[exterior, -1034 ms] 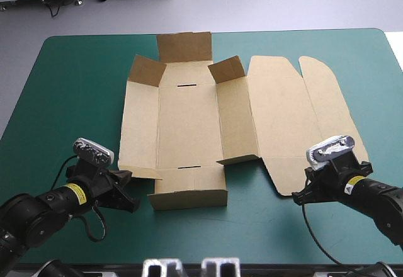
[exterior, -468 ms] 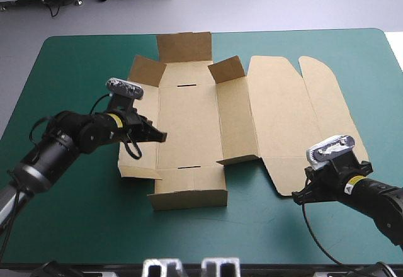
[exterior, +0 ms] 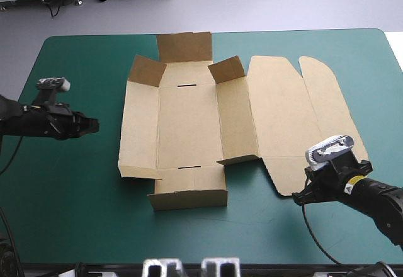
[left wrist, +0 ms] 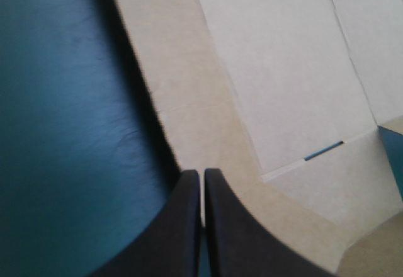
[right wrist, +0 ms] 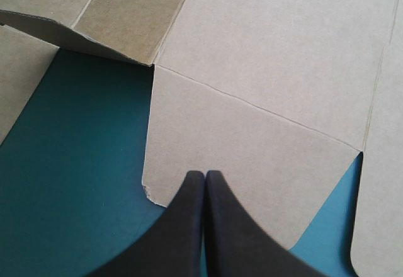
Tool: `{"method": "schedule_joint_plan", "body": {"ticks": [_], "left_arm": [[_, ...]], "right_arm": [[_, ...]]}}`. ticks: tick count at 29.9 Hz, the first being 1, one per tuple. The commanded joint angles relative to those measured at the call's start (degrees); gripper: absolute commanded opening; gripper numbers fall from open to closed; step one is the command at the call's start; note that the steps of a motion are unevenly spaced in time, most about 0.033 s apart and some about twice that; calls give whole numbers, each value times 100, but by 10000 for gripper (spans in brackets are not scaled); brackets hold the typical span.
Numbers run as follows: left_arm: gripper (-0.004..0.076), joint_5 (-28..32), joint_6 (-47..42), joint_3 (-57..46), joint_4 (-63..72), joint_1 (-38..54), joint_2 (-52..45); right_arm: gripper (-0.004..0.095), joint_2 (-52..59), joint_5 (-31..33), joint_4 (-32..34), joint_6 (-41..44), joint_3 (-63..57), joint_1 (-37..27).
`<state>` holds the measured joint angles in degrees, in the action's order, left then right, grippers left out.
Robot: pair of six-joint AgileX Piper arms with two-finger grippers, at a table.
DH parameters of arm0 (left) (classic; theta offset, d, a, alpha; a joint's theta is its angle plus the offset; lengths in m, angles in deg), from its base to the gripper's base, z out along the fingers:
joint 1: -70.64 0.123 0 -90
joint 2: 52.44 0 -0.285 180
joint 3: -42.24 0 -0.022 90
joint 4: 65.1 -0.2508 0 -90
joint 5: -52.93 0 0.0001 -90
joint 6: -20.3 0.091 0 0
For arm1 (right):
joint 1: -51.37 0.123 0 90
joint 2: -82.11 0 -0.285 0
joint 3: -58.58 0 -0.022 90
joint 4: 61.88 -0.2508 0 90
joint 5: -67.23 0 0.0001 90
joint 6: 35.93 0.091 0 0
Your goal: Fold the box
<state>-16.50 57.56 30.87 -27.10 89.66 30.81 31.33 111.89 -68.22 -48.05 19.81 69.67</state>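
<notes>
The brown box [exterior: 189, 126] lies opened out on the teal-green cover. Its far wall and two far corner flaps are raised, and a low near wall [exterior: 187, 198] stands up. The lid panel [exterior: 283, 113] lies flat to the right. My left gripper [exterior: 93, 124] hovers shut to the left of the box's left edge, apart from it. In the left wrist view the gripper [left wrist: 201, 177] points at the box's left panel [left wrist: 189, 113]. My right gripper [exterior: 298, 195] is shut at the near edge of the lid's near flap [right wrist: 252, 145]. Its tips [right wrist: 204, 177] rest over that flap.
A strip of teal-green cover [exterior: 107, 157] separates the left gripper from the box. More cover [exterior: 258, 226] runs along the table's near edge in front of the box. The far table edge lies just beyond the raised far wall [exterior: 184, 45].
The left arm swung from the near left of the table up over the box's left panel, then drew back leftward off the box. The right arm and the box stayed still.
</notes>
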Motion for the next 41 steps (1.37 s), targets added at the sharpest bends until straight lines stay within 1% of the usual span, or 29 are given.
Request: {"method": "schedule_joint_plan", "body": {"ticks": [1,5,7,9,14,16,17,24,33,36,37,38,40,41], "left_arm": [[15,-423,152,199,377,594,-135],[25,-423,164,199,367,900,11],[64,-423,164,199,332,930,130],[154,-423,137,173,399,930,298],[459,-464,306,-83,839,930,828],[519,-464,413,-188,970,930,1043],[529,-464,477,-247,1022,918,1140],[528,-464,1468,-651,1881,541,1761],[528,-452,1878,-643,2208,-458,2466],[511,-296,1859,-631,2390,-600,2630],[489,-235,1841,-631,2453,-601,2675],[448,-196,1807,-631,2490,-601,2732],[319,-168,1695,-631,2499,-601,2818],[221,-168,1695,-631,2499,-601,2863]], "right_arm": [[-20,25,-329,3,-44,161,-15],[-20,25,-329,3,-55,161,-15],[-20,25,-329,3,-55,161,-15],[-20,25,-329,3,-94,161,-15],[-20,25,-342,3,-103,161,-15],[-20,25,-380,3,-103,161,-15],[-20,25,-393,3,-103,161,-15],[-20,25,-526,3,-119,161,-15],[-20,25,-526,3,-131,161,-15],[-20,25,-526,3,-131,161,-15],[-20,25,-526,3,-131,161,-15],[-20,25,-526,3,-131,161,-15],[-20,25,-526,3,-131,161,-15],[-20,25,-526,3,-131,161,-15]]}}
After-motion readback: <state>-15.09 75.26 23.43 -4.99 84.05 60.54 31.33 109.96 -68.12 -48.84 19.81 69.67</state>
